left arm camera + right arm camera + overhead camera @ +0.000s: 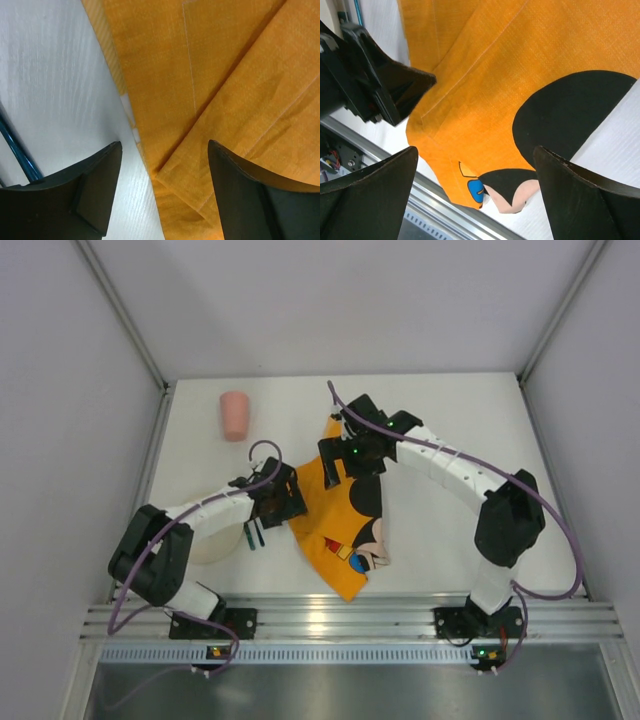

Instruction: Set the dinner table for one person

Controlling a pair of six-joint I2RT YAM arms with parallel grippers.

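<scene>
Left pincer [164,144] and right pincer [475,150], both agape, over orange mat [320,525]; dinner table [450,410] lies beneath.

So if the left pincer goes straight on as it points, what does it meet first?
Most likely the folded edge of the orange mat on the dinner table, right ahead of the left pincer; depth is unclear.
</scene>
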